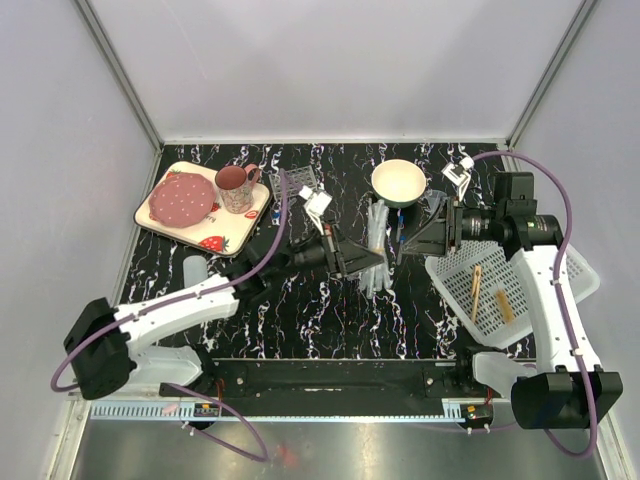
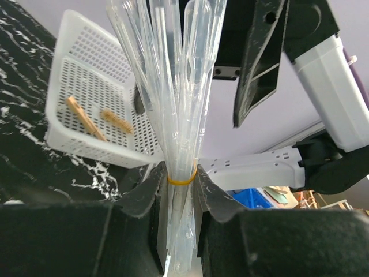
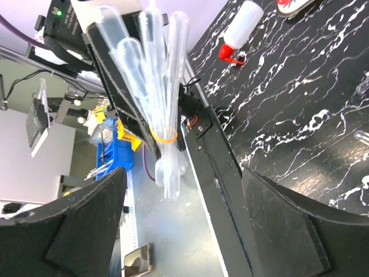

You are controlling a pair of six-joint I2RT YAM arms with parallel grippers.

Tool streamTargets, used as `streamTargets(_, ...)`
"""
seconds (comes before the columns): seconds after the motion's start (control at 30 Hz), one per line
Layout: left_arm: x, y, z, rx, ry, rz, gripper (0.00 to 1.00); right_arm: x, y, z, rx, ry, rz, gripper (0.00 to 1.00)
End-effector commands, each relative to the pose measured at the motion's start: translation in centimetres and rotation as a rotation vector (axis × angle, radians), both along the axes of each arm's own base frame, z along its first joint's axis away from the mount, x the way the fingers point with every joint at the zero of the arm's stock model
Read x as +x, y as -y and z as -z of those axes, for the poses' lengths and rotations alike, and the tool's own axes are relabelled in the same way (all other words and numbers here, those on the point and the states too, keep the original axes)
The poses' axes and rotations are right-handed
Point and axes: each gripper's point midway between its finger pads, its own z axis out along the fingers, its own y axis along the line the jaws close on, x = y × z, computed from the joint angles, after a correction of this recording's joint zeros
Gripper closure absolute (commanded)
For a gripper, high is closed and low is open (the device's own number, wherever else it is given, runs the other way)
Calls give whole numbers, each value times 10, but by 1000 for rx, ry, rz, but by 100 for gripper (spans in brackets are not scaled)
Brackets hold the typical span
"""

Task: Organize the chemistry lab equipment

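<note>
My left gripper (image 1: 352, 262) is shut on a bundle of clear pipettes (image 1: 376, 248) tied with a yellow rubber band (image 2: 182, 179), and holds it above the middle of the table. In the left wrist view the pads (image 2: 144, 193) clamp the bundle (image 2: 173, 86) just below the band. My right gripper (image 1: 424, 234) is open and empty. It faces the bundle from the right, a short way off. In the right wrist view the pipettes (image 3: 153, 86) stand ahead of the gap between its fingers. Two tan wooden sticks (image 1: 477, 292) lie in the white basket (image 1: 560, 290).
A cream bowl (image 1: 398, 182) stands behind the grippers. A tray (image 1: 160, 228) at the back left carries a dotted plate (image 1: 182, 198) and a pink mug (image 1: 235, 188). A white squeeze bottle with a red cap (image 3: 239, 30) lies left of the left arm. Small clear items (image 1: 302, 181) lie near the mug.
</note>
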Motion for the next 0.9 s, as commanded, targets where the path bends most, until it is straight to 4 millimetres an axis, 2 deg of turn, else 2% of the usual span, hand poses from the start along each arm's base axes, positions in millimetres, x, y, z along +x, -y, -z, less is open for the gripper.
streamTargets(0.0,5,28,-48,-149,45,-15,86,-4,-6,-14,68,-20,-28,14)
streamTargets(0.2,2,62,-47,-149,-1,8,87,-4,-7,-13,94,-55,-28,14)
streamTargets(0.37,-2,78,-42,-142,-26,21,87,-3,-8,-13,107,-81,-22,17)
streamTargets(0.47,0,79,-41,-140,-34,6,87,-3,-8,-10,114,-101,-19,28)
streamTargets(0.5,0,79,-40,-137,-35,3,87,-4,-8,-10,117,-101,-21,38)
streamTargets(0.6,2,77,-38,-126,-42,-15,85,-4,-8,-10,122,-105,-17,59)
streamTargets(0.63,3,77,-36,-121,-45,-17,85,-4,-8,-12,123,-101,-14,70)
streamTargets(0.77,2,73,-34,-104,-53,-22,73,-4,-8,-12,122,-92,-13,84)
streamTargets(0.87,1,69,-31,-54,-51,-27,54,-2,-5,-13,120,-70,1,86)
